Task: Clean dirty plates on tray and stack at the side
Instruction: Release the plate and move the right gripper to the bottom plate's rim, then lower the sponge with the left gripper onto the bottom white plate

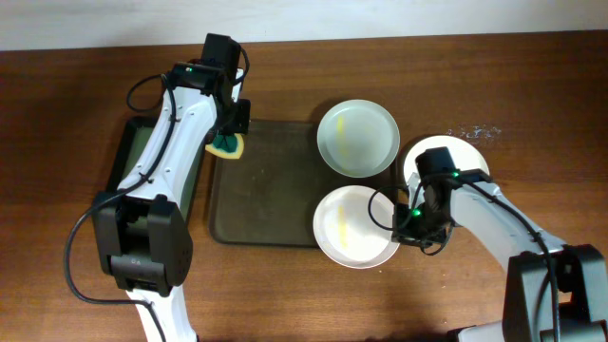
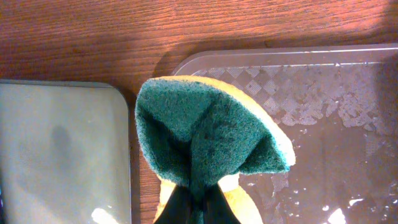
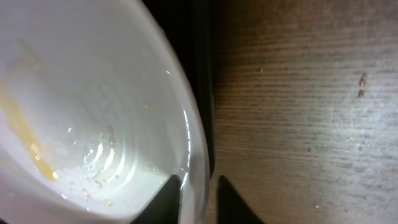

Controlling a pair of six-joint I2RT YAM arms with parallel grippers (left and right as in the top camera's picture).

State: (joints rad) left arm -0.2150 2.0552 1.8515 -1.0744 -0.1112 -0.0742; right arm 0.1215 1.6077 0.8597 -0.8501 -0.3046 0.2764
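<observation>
On tray (image 1: 266,204) — two plates (image 1: 357,139); third plate (image 1: 473,157) beside. Left fingers (image 2: 179,208) clench sponge (image 2: 211,130), right fingers (image 3: 235,200) close around plate rim (image 3: 194,140).

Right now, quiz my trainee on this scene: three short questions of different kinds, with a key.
1. True or false: the left hand holds a sponge over a corner of the tray.
2. The right hand is closing around the rim of: A the near plate; B the far plate; C the plate on the table.
3. How many plates show from overhead?
Key: 1 true; 2 A; 3 three.
</observation>
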